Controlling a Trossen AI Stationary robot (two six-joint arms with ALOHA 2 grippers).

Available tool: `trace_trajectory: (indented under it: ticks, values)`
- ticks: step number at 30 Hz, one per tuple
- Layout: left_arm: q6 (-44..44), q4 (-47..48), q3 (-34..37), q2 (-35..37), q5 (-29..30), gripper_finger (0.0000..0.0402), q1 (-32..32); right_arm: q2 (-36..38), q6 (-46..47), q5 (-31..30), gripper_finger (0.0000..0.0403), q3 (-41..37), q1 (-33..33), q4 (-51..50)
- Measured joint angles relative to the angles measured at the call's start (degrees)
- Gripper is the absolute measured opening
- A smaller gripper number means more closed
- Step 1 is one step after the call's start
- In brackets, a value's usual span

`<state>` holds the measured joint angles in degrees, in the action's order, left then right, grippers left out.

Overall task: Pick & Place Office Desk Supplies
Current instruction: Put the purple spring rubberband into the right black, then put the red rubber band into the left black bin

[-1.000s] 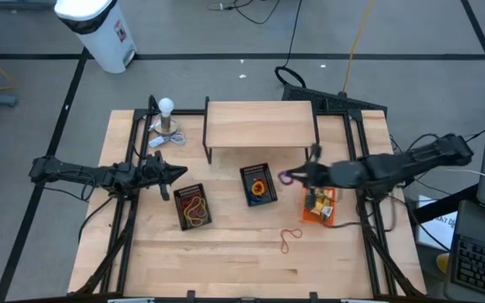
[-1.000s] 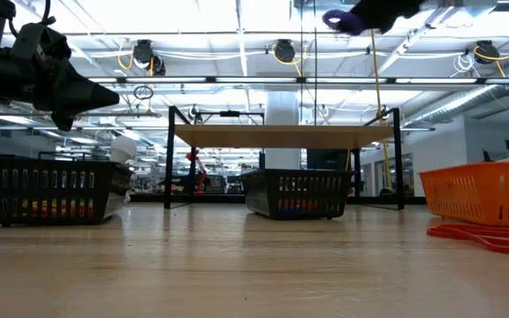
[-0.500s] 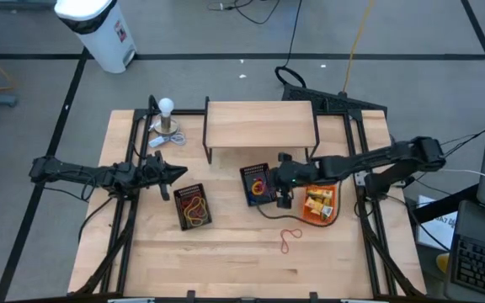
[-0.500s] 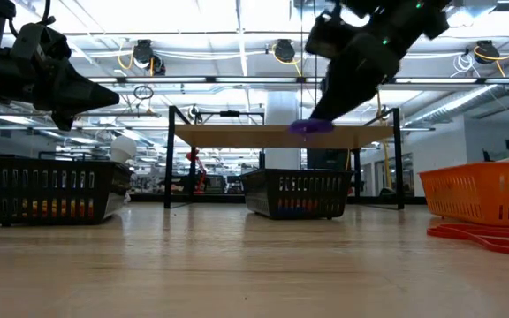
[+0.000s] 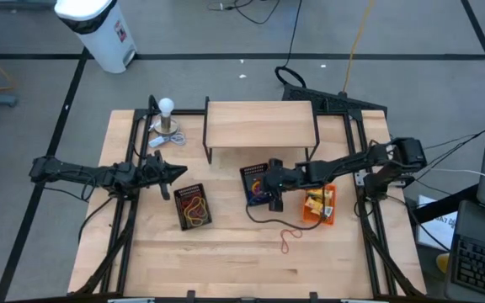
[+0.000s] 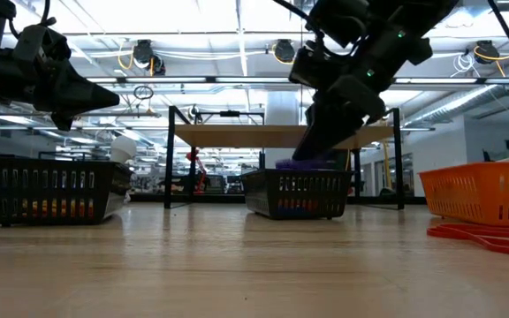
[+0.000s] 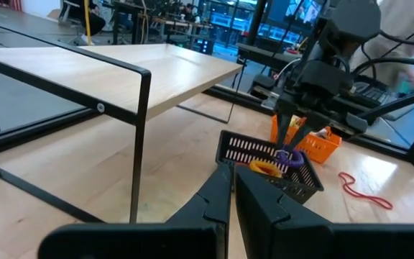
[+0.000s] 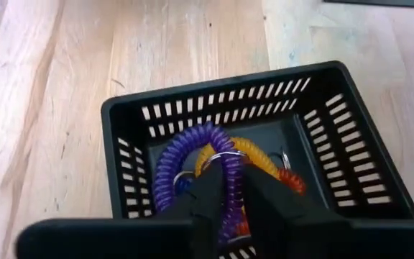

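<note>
My right gripper (image 8: 225,188) reaches down over the small black slotted plastic basket (image 5: 258,184) that sits near the middle of the pale wooden desk (image 5: 226,252), just in front of the low wooden shelf on black metal legs (image 5: 259,124). Its jaws stand nearly together around a purple coiled elastic loop (image 8: 185,169), which hangs at the basket's rim, partly inside; whether the jaws grip the loop firmly or have begun to slacken, I cannot tell. Beneath the purple coil, inside the same basket, lie an orange-yellow coiled loop (image 8: 254,155) and a bit of blue one (image 8: 182,183), all touching.

My left gripper (image 5: 173,173) hangs above the desk on the left side, near the second black slotted basket (image 5: 194,206), its jaws closed on nothing. That basket holds a tangle of red and yellow thin elastic loops (image 5: 196,208).

To the right of the middle basket sits an orange plastic basket (image 5: 320,205) holding small yellow packets (image 5: 317,200). A thin red elastic loop (image 5: 290,239) lies loose on the bare desk in front of it. A white ball-topped metal stand (image 5: 167,117) stands at the far left corner of the desk, beside the shelf.
</note>
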<state>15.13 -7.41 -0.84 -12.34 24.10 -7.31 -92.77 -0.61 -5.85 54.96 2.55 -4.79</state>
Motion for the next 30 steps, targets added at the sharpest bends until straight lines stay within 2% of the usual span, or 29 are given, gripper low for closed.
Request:
trace_trajectory:
  ticks: [7,10,12,16,19,23,27,30]
  values:
    - [0.0,0.4,0.0,0.0,0.0,0.0024,0.0,1.8,0.8,0.0,0.0148,0.0,0.0,-0.2]
    - [-0.2,0.4,0.0,0.0,0.0,0.0024,0.0,4.9,0.0,0.0,0.0176,0.0,0.0,0.2]
    - [-0.5,0.3,0.0,0.0,0.0,0.0024,0.0,8.9,-0.1,-0.1,0.0180,-0.1,0.0,-0.3]
    - [-0.5,0.1,0.0,0.0,-0.1,0.0024,0.0,19.3,-1.7,-0.1,0.0148,0.1,0.4,1.0]
    - [-1.0,0.0,0.0,0.0,-0.4,0.0024,0.0,26.5,-3.3,0.2,0.0098,0.0,1.4,1.0]
    - [-3.0,-2.4,0.0,0.0,-4.0,0.0024,0.0,37.0,-5.0,4.5,0.0020,-0.2,2.6,0.0]
    - [-1.7,-9.0,-0.1,0.0,-7.2,0.0024,0.0,45.9,-3.6,5.8,0.0009,-4.9,4.0,0.1]
    - [-1.3,-8.6,-1.5,-0.5,-9.2,0.0024,0.0,51.3,-2.0,5.7,0.0002,-11.0,4.7,1.3]
